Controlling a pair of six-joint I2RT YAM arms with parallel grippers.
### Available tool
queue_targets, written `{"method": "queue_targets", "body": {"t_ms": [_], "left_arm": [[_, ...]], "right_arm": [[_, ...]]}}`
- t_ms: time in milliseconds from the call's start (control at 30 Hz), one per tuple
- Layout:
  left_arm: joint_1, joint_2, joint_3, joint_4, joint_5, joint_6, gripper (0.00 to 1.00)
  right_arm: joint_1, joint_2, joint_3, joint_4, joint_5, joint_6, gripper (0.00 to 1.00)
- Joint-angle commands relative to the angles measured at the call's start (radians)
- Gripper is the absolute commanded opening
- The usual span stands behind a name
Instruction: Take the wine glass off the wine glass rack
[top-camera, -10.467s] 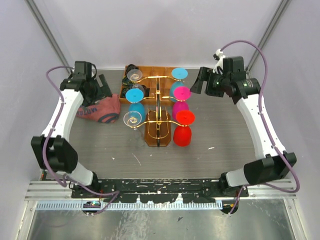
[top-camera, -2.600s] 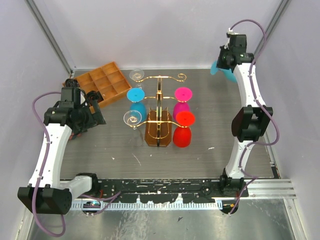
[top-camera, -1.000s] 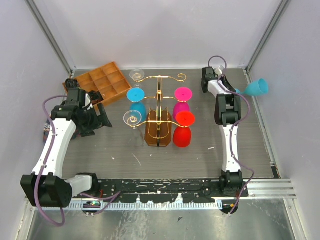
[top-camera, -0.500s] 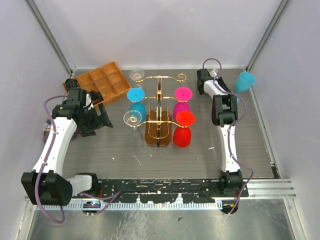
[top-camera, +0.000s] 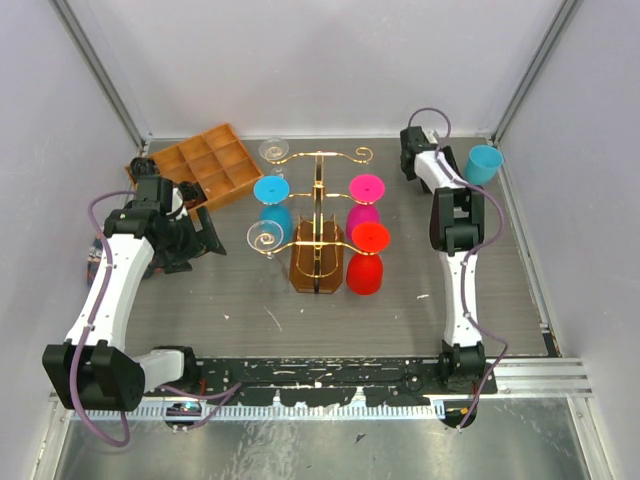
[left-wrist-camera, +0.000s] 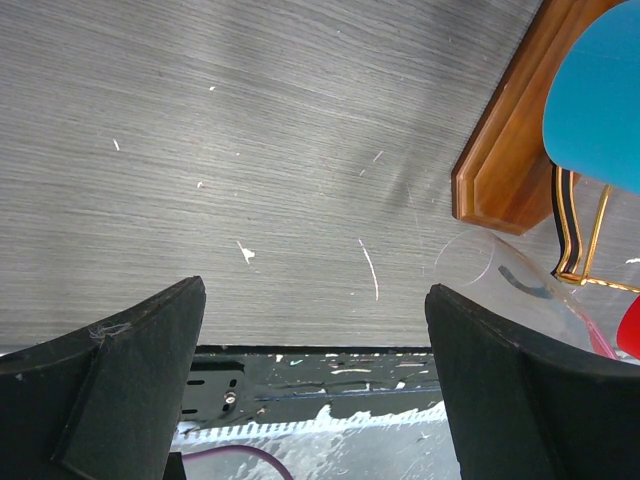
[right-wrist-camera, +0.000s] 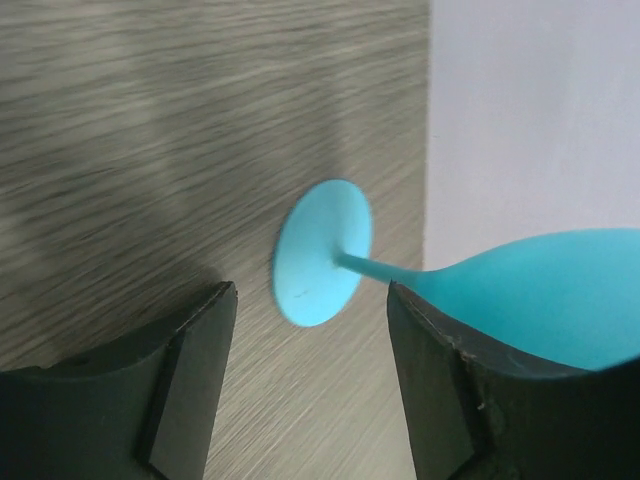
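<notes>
- The left gripper (left-wrist-camera: 315, 290) is spread wide and empty, well apart from the wine glass rack (top-camera: 316, 262).
- Five hanging glasses (top-camera: 270, 190) are counted there: two clear, one blue, one pink, one red.
- The right gripper (right-wrist-camera: 312, 290) is parted, with nothing clamped. One teal wine glass (top-camera: 483, 163) stands upright just to its right, off the rack.

1. The left hand (left-wrist-camera: 312, 295) points down at a grey wood-grain surface (left-wrist-camera: 250, 130), its two black fingers (left-wrist-camera: 120, 380) spread wide at the lower corners with nothing between them.
2. White flecks and a short pale scratch mark the surface.
3. At upper right is a corner of the amber-brown base of the wine glass rack (left-wrist-camera: 505, 150), with gold wire (left-wrist-camera: 590, 240) just beside it.
4. A blue glass (left-wrist-camera: 600, 100) fills the top right corner.
5. Lower on the right is a clear glass (left-wrist-camera: 500, 285), faint against the grey.
6. A sliver of something red (left-wrist-camera: 630, 330) shows at the right edge.
7. A black rail (left-wrist-camera: 320, 368) runs along the bottom, with a purple cable (left-wrist-camera: 240, 455) below it.
</notes>
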Motion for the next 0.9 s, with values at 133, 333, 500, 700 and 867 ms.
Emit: {"method": "queue_targets", "body": {"t_ms": [133, 333, 500, 700, 867], "left_arm": [[0.004, -0.024, 0.022, -0.012, 0.017, 0.003, 0.98], [0.002, -0.047, 0.029, -0.038, 0.013, 0.003, 0.98], [0.002, -0.08, 0.036, -0.052, 0.009, -0.003, 0.98], [0.003, -0.098, 0.031, -0.064, 0.015, -0.012, 0.98], [0.003, -0.121, 0.029, -0.078, -0.006, -0.012, 0.98]], "right_arm": [[0.022, -0.082, -0.081, -0.103, -0.618, 0.123, 0.7], [0.006, -0.219, -0.231, -0.094, -0.75, 0.199, 0.71], [-0.073, -0.333, -0.394, -0.052, -0.844, 0.278, 0.69], [-0.15, -0.407, -0.508, -0.039, -0.903, 0.305, 0.66], [-0.156, -0.509, -0.593, -0.001, -1.036, 0.326, 0.6]]}}
